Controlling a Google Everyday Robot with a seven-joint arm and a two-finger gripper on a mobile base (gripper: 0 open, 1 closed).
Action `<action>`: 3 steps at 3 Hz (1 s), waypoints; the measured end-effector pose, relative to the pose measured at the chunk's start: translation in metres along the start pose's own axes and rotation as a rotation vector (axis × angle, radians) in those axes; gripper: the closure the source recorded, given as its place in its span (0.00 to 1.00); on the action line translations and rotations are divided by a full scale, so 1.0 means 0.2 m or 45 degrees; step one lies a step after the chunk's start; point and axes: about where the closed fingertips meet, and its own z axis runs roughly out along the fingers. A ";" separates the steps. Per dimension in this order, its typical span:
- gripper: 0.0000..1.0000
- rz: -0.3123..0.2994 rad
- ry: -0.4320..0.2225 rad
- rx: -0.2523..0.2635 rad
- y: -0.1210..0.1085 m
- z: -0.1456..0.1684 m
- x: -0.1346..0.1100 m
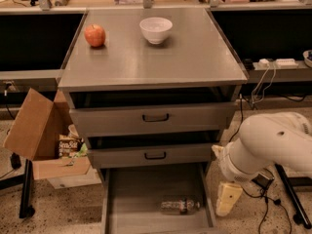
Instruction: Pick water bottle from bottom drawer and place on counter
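Camera view: the only view I have; every entry below comes from it.
Gripper position: the gripper [228, 199] hangs low at the end of the white arm [273, 140], outside the cabinet, just beyond the right wall of the bottom drawer [141, 194].
Gripper state: it is wide open. I see nothing held in it.
Water bottle position: the water bottle [179, 206] lies on its side on the drawer floor, in the right half and towards the front.
Key relation: the bottle lies to picture-left of the gripper, near it, with the drawer's right wall between the two.
Long axis: it runs left to right across the drawer, roughly parallel to the cabinet front. In my judgement, a grasp would have to close across that axis.
Nearer arm: there is only one arm, so no choice arises.
Destination: the counter [195, 57] is well above the gripper. It carries an apple [95, 35] at the left rear and a white bowl [156, 29] at the centre rear.
Count, bottles: one.
Count, drawers: three, namely the bottom drawer pulled out and two handled drawers [155, 117] above it.
Count, counter items: one apple, one bowl.
Count, grippers: one.
Task progress: as I judge it, the pick is not yet made.
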 end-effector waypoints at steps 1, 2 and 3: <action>0.00 0.054 -0.050 0.034 -0.01 0.35 0.06; 0.00 0.056 -0.047 0.034 -0.01 0.36 0.07; 0.00 0.045 -0.048 0.027 -0.01 0.56 0.08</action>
